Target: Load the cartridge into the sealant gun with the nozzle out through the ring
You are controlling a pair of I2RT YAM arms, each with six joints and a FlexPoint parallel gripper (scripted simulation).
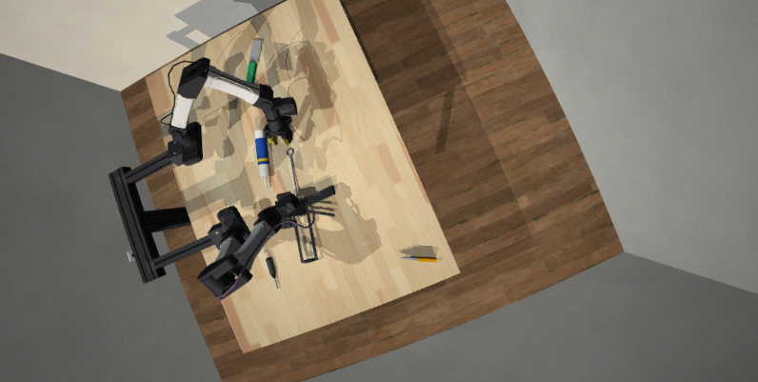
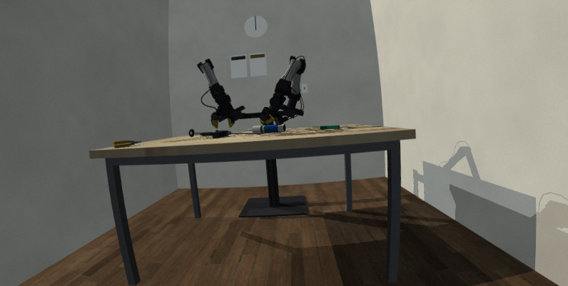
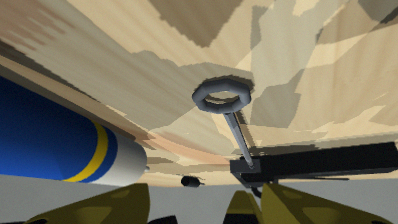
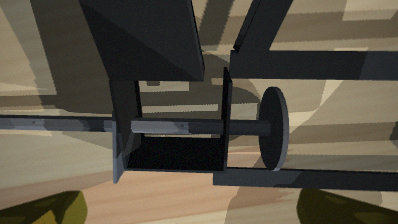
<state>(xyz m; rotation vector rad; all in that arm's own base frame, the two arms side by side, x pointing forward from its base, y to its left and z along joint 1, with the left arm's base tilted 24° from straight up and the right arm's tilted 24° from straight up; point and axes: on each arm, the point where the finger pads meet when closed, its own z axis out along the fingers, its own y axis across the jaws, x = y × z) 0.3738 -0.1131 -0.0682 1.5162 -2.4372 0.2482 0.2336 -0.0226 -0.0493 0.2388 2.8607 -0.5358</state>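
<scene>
The sealant gun lies on the table, its cradle empty. Its plunger rod stands far out behind the handle, ending in a pull ring. The plunger disc is near the cradle's rear; the thumb plate is by the handle. The blue-white cartridge lies beside the rod. My left gripper is open behind the pull ring. My right gripper is open above the gun's rear.
A green-handled scraper lies behind the left arm's wrist. A dark screwdriver lies beside the gun's cradle. An orange-handled tool lies near the table's far corner.
</scene>
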